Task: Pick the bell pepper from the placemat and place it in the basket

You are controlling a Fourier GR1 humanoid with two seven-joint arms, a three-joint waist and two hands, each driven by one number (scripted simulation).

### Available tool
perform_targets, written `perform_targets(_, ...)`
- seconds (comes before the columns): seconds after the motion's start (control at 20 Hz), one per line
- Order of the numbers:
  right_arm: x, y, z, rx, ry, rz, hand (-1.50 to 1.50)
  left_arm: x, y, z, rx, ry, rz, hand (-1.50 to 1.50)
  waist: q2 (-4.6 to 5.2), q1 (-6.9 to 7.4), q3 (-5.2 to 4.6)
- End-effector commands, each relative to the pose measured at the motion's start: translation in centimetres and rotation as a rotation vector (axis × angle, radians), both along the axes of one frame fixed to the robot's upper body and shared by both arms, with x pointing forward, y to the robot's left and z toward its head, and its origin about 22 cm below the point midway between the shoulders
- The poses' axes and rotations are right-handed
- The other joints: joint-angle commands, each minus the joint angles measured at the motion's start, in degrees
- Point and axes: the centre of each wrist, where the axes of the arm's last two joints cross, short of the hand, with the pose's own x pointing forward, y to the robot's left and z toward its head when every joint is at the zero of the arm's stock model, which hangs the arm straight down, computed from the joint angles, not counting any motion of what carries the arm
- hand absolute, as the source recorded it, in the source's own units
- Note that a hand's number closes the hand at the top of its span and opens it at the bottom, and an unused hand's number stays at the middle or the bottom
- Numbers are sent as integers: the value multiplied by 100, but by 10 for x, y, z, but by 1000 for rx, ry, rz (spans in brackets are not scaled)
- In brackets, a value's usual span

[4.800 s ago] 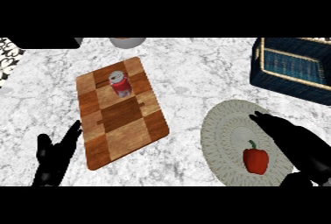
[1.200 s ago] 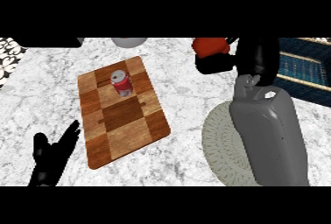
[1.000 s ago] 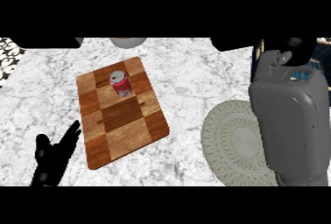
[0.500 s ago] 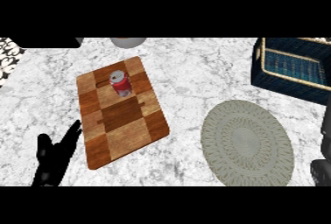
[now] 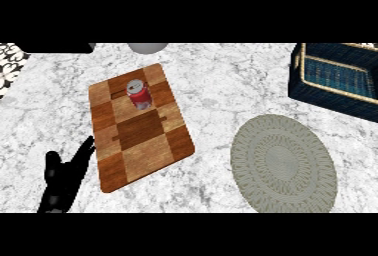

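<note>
The round grey woven placemat (image 5: 284, 162) lies at the lower right with nothing on it. The dark blue basket (image 5: 336, 80) stands at the upper right, partly cut by the view's edge; no bell pepper shows inside it or anywhere else. My left hand (image 5: 63, 182) rests open at the lower left, fingers up, beside the cutting board. My right hand is out of the view.
A wooden checkered cutting board (image 5: 140, 127) lies left of centre with a red can (image 5: 139, 95) standing on its far end. A grey round object (image 5: 148, 47) sits at the top edge, and a patterned cloth (image 5: 11, 55) at the top left.
The right arm carried the bell pepper from the placemat up to the basket, then drew back out of view. The placemat is bare. The left hand has not moved.
</note>
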Motion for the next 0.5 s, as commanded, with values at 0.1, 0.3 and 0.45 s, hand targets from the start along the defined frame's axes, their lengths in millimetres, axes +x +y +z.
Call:
perform_targets(0.1, 13, -49, -20, 5, 9, 3, 150, -2, 2, -11, -19, 94, 13, 0, 35, -6, -42)
perform_targets(0.3, 31, -64, -35, 47, -18, -14, 150, -9, 12, -22, -10, 75, -2, 0, 89, 112, -45)
perform_targets(0.45, 35, -75, -70, 123, -22, -14, 150, -10, 2, -27, -3, 76, -1, 0, 70, 50, -42)
